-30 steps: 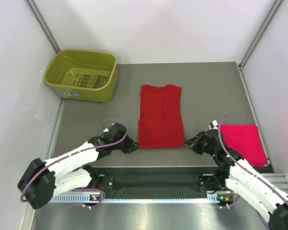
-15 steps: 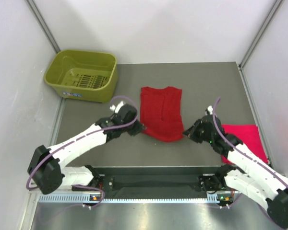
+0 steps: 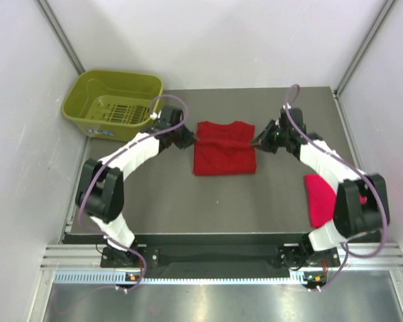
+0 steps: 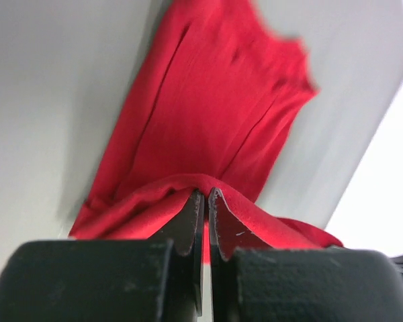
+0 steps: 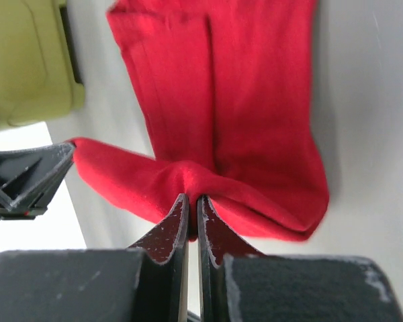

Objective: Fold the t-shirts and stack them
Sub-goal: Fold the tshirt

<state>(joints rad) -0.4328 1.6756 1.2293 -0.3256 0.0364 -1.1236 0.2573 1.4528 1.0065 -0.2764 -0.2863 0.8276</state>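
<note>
The left arm point(image 3: 134, 155) and the right arm point(image 3: 320, 158) look the same. Each one has smooth white shells with big round black joints point(image 3: 99, 193) between them. A thin purple cable point(image 3: 166, 98) runs along each arm and makes a loop near the end. The jaws are black. They are two thin flat blades with pointed tips, a bit scratched, and they stick out of chunky black blocks point(image 4: 87, 282).

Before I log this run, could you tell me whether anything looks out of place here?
Nothing stands out. The left gripper and right gripper pinch the deep red shirt mid-fold; the pinkish shirt lies partly under the right arm; the basket stands upright.
</note>
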